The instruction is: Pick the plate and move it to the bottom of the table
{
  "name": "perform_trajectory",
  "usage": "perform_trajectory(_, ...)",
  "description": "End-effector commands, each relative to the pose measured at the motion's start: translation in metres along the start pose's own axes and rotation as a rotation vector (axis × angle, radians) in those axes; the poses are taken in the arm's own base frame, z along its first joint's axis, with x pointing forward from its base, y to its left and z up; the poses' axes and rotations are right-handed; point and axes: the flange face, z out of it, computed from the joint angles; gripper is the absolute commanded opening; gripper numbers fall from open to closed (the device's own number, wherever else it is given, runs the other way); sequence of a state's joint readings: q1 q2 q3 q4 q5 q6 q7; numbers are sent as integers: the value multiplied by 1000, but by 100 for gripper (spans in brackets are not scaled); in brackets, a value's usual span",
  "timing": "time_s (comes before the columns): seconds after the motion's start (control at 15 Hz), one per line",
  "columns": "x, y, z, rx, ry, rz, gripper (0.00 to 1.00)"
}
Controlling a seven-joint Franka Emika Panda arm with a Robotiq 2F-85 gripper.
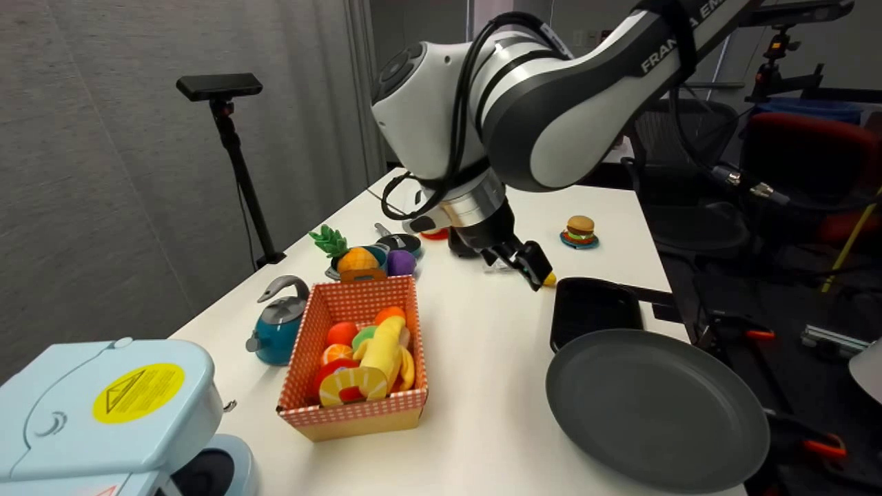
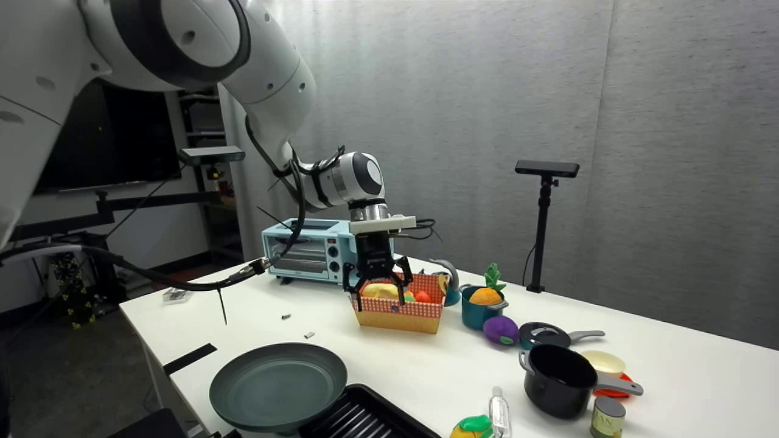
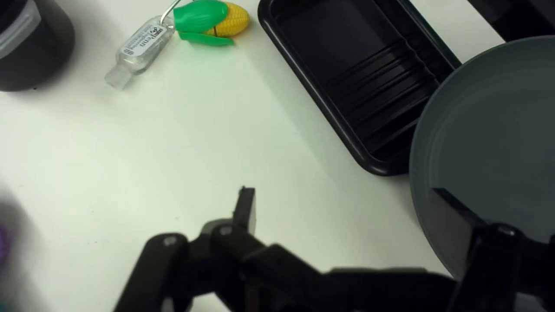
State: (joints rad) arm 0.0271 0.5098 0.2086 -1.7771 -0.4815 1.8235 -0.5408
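Plate (image 1: 654, 406): dark grey, round, face up, close by a long edge of the desk (image 1: 482, 386); in an exterior view it crosses the line of that edge, though whether it really juts past, I can't tell.
Under the plate: in the wrist view it covers part of the black tray (image 3: 334, 52); whether it rests on it, I can't tell.
Claw (image 2: 380, 303): jaws spread far apart, holding nothing, pointing down above the desk, apart from the plate in both exterior views.
Open lane: a white stretch of desk runs between the basket (image 1: 372, 426) on one side and the tray and plate on the other.
Basket: filled with toy fruit (image 1: 379, 358), well apart from the plate.
Edge by the plate: a black strip (image 2: 190, 359) lies on it, just beside the plate.
Oven end: the blue oven (image 2: 307, 255) stands well apart from the plate, with two small grey bits (image 2: 309, 334) on the white between.
Other end: corn (image 3: 208, 19) just beside the tray, a bottle (image 3: 141, 47) next to the corn, then a pot (image 2: 554, 395).
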Motion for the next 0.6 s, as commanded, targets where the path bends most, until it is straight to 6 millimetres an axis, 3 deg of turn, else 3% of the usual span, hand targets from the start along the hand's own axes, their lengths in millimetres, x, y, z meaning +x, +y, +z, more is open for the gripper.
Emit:
perform_trajectory(0.0, -49, -17, -1, -31, 76, -28, 100)
perform_trajectory(0.53, -130, -45, -14, -18, 91, -106, 100)
